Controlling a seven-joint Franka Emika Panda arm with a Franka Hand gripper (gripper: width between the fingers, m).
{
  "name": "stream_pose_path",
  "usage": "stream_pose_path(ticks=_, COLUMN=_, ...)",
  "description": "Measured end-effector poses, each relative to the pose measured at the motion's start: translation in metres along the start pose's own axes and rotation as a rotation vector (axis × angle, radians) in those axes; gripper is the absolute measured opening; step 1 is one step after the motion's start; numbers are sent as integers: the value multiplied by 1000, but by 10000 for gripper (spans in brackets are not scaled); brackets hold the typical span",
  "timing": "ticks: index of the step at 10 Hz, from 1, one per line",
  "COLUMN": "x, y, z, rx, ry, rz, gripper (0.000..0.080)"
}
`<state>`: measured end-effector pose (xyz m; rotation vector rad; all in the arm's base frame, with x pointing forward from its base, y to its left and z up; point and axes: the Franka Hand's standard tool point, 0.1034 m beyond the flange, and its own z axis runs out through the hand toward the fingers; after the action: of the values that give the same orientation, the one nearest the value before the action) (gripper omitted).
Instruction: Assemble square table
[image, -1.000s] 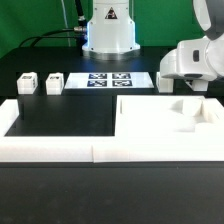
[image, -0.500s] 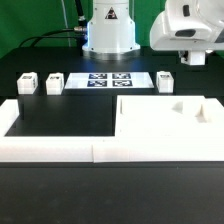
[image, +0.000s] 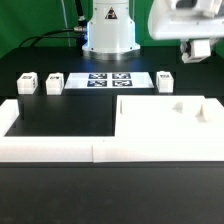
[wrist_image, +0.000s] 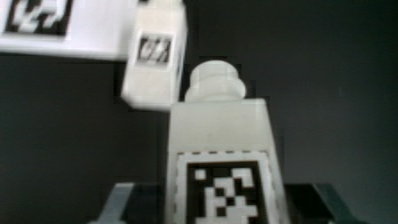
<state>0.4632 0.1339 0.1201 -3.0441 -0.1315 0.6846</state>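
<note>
The square tabletop (image: 150, 118), a large white slab, lies at the exterior view's right, against the front wall. My gripper (image: 199, 52) hangs high above its far right corner, shut on a white tagged leg (image: 200, 47). In the wrist view this leg (wrist_image: 222, 140) stands between the two fingers (wrist_image: 135, 200), with its tag facing the camera and its round peg pointing away. Three more legs stand on the black table: two at the left (image: 27, 82) (image: 53, 83) and one at the right (image: 165, 80). That right one also shows in the wrist view (wrist_image: 157, 50).
The marker board (image: 108, 79) lies at the back centre in front of the robot base (image: 108, 30); a corner of the marker board shows in the wrist view (wrist_image: 50, 25). A long low white border wall (image: 55, 150) runs along the front and up the left side.
My gripper has risen from just above the tabletop's far right corner to the top of the exterior view. The right-hand leg on the table, visible before, still shows now.
</note>
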Motion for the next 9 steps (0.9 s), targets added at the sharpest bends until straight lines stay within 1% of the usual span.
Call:
stream_pose_path(ticks=1, x=10, y=12, z=-20, rx=-5, ry=45, rz=-41, gripper=289)
stream_pose_path(ticks=2, x=26, y=15, z=-39, rx=-18, ry=144, rz=-47, gripper=289)
stream_pose_path(ticks=3, x=29, y=11, z=-36, rx=-12, ry=302, rz=-54, gripper=289)
stream_pose_path(ticks=4, x=20, y=13, z=-28, rx=-15, ry=320, rz=-55, gripper=289)
stream_pose_path(ticks=5, x=28, y=12, z=-33, rx=-7, ry=422, rz=-57, gripper=289)
stream_pose_path(ticks=6, x=32, y=13, z=-32, rx=0, ry=514, rz=-61, gripper=290)
stream_pose_path(ticks=7, x=43, y=22, z=-34, rx=-13, ry=569, rz=-110, gripper=290)
stream_pose_path(ticks=8, x=62, y=33, z=-52, rx=-20, ry=629, rz=-125, gripper=290)
stream_pose_path(ticks=9, x=85, y=34, z=-71, rx=-28, ry=731, rz=-142, gripper=290)
